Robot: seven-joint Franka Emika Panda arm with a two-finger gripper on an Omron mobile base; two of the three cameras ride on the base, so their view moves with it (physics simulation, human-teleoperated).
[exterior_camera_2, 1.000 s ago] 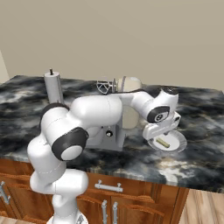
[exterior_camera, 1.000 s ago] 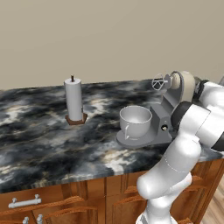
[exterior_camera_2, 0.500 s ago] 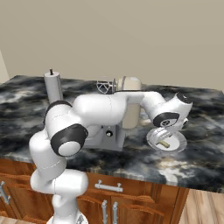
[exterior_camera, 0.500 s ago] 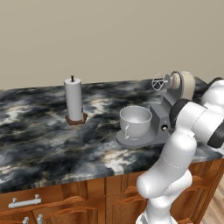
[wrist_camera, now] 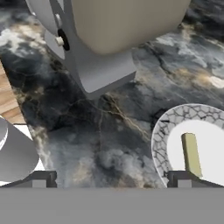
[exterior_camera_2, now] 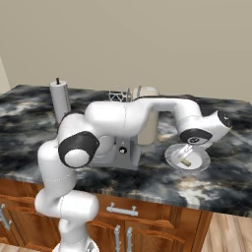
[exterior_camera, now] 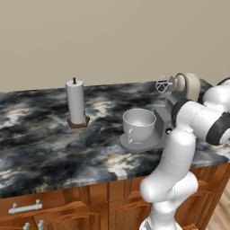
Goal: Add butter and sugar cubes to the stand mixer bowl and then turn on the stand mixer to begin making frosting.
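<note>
Dark marbled stone covers the counter [exterior_camera: 40, 143], with wooden cabinet fronts below and a plain beige wall behind. Toward the back left part of the counter stands a white paper-towel roll [exterior_camera: 75, 102] on a small brown base. The stand mixer [exterior_camera: 179, 96] sits farther right, its flat grey base reaching toward the front edge and its cream-beige head tilted up, the wire whisk [exterior_camera: 164, 85] hanging in the air. The stand mixer bowl [exterior_camera: 139, 125] rests on that grey base, handle turned toward the front, and looks empty from where I stand.

Right of the mixer, set well back from the counter's front edge, lies a round white plate [exterior_camera_2: 173, 156] with a grey patterned rim. The butter [wrist_camera: 191, 154], a short yellowish stick, lies on the plate's white middle. I cannot make out any sugar cube.

The white arm curves across in front of the mixer, and the gripper [exterior_camera_2: 194, 149] hovers high above the counter, off to the side of the plate. Its jaws stand wide apart with nothing between them; in the hand view one dark fingertip [wrist_camera: 183, 178] appears right beside the near end of the butter.
</note>
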